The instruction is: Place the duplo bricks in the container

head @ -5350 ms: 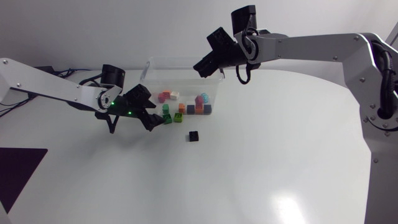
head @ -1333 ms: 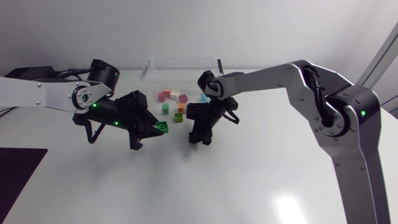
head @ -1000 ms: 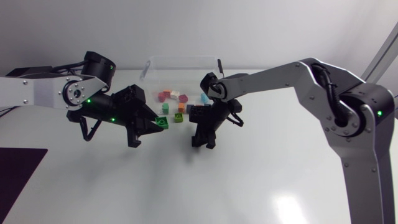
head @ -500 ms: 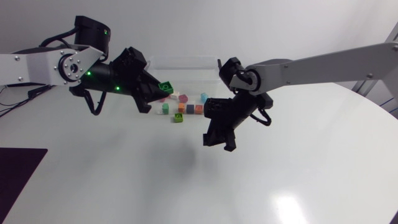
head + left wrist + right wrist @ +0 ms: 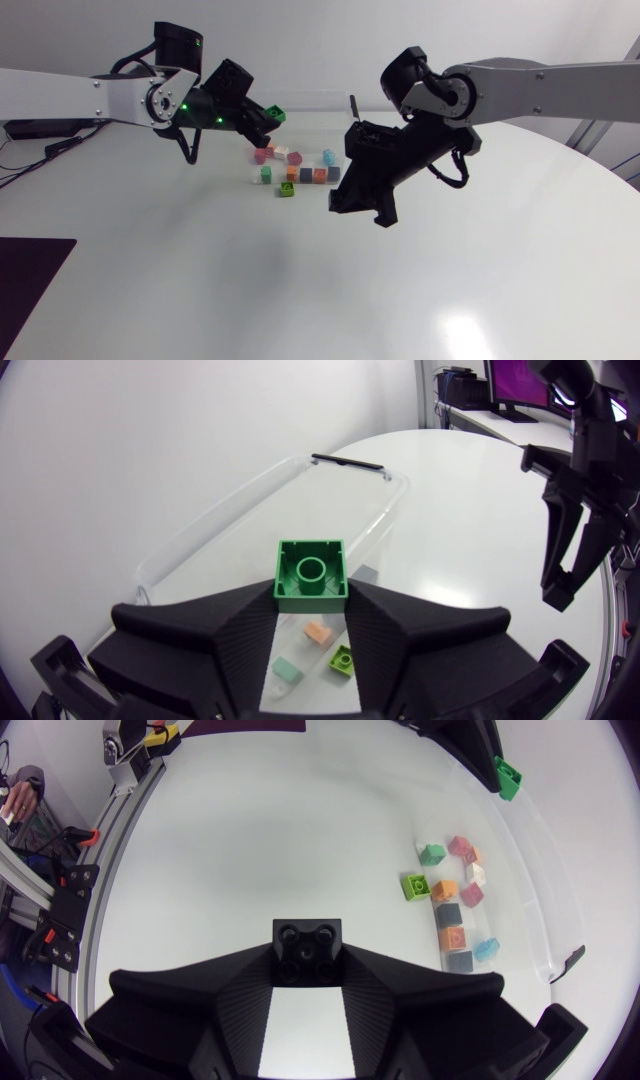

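Both arms now carry bricks. The left end effector [image 5: 262, 118] is clenched on a green brick [image 5: 311, 573] and has swung it up over the clear container [image 5: 300, 95]. The right end effector [image 5: 362, 210] grasps the black brick [image 5: 307, 949] it took from the worktop, high and in front of the container. Two drops look close. A lime brick [image 5: 286, 191] remains, seemingly just outside the container wall. The left arm [image 5: 90, 95] reaches in nearly level; the right arm [image 5: 540, 85] stretches across, wrist tipped downward.
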### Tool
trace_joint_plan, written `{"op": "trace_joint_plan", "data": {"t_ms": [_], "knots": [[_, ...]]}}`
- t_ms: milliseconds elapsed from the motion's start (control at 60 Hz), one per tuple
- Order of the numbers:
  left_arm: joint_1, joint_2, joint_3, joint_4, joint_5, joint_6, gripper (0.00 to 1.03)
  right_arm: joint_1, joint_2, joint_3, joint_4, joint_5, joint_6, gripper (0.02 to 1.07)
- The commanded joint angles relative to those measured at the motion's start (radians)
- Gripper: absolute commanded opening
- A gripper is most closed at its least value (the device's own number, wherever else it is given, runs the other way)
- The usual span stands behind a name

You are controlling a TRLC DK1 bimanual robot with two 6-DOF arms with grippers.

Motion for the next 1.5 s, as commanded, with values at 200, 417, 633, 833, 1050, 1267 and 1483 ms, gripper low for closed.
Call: {"op": "trace_joint_plan", "data": {"t_ms": [200,417,633,833,1050,1267,1483], "knots": [[0.0,0.135,0.142,0.042,-0.068,-0.087,0.39,-0.026,-0.038,-0.003,-0.015,-0.052,0.04,0.25],[-0.012,0.181,0.185,0.061,-0.138,-0.127,0.82,-0.052,-0.046,0.028,0.005,-0.083,0.08,0.25],[-0.009,0.123,0.11,0.122,-0.173,-0.15,0.98,-0.078,-0.049,0.065,0.045,-0.109,0.134,0.25],[-0.006,0.0,-0.028,0.139,-0.172,-0.119,0.98,-0.097,-0.049,0.089,0.121,-0.118,0.204,0.25],[-0.006,-0.115,-0.203,0.139,-0.112,-0.042,0.98,-0.106,-0.018,0.141,0.186,-0.118,0.264,0.25],[-0.004,-0.146,-0.331,0.136,-0.031,0.036,0.98,-0.106,0.051,0.215,0.238,-0.118,0.322,0.25],[-0.012,-0.118,-0.377,0.148,-0.005,0.062,0.98,-0.106,0.103,0.243,0.313,-0.118,0.376,0.25]]}}
